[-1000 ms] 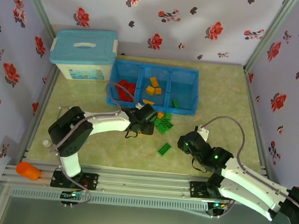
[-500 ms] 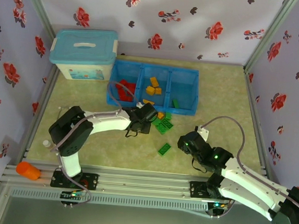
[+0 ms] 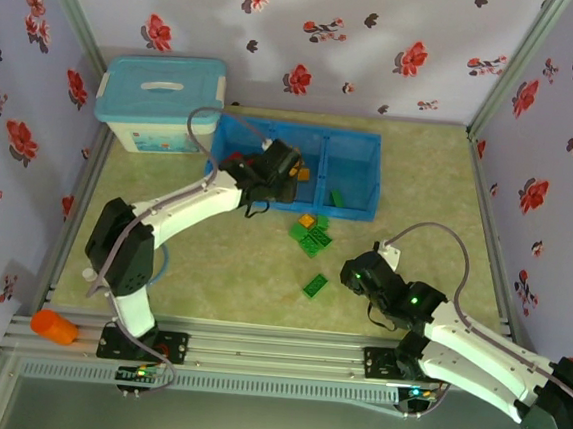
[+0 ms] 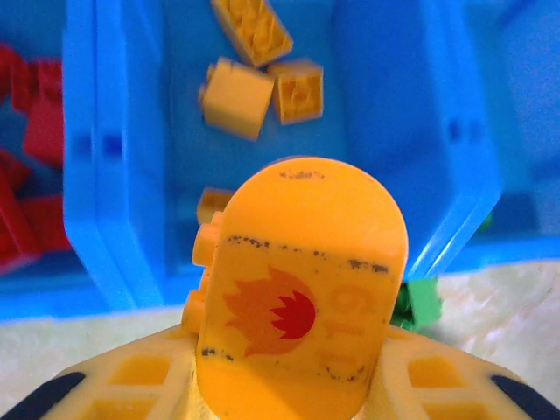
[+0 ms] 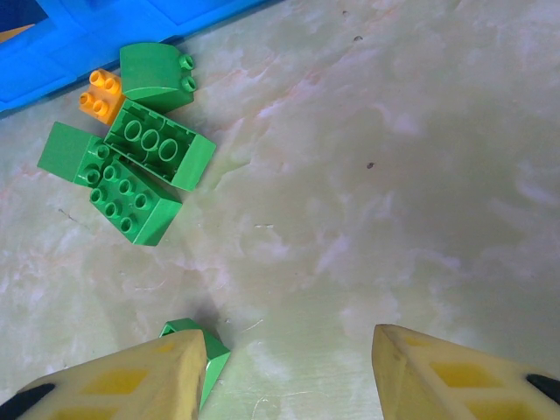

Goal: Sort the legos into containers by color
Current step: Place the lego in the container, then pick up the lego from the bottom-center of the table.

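My left gripper (image 3: pixel 283 166) hangs over the blue tray (image 3: pixel 373 140), shut on a yellow-orange lego (image 4: pixel 302 280) with a flame print. Below it the middle compartment holds yellow legos (image 4: pixel 262 79), and red legos (image 4: pixel 35 140) lie in the left one. One green lego (image 3: pixel 337 198) lies in the right compartment. In front of the tray lie green legos (image 5: pixel 157 153) and a small orange one (image 5: pixel 101 94). My right gripper (image 5: pixel 289 376) stands open just above the table. A single green lego (image 5: pixel 206 350) sits at its left finger.
A white box with a teal lid (image 3: pixel 161 103) stands left of the tray at the back. An orange object (image 3: pixel 53 327) lies on the front rail at the left. Floral walls close in the table on three sides.
My left gripper shut on the yellow-orange lego in front of the tray, then lifted it back over the tray's middle compartment. The right arm has not moved.
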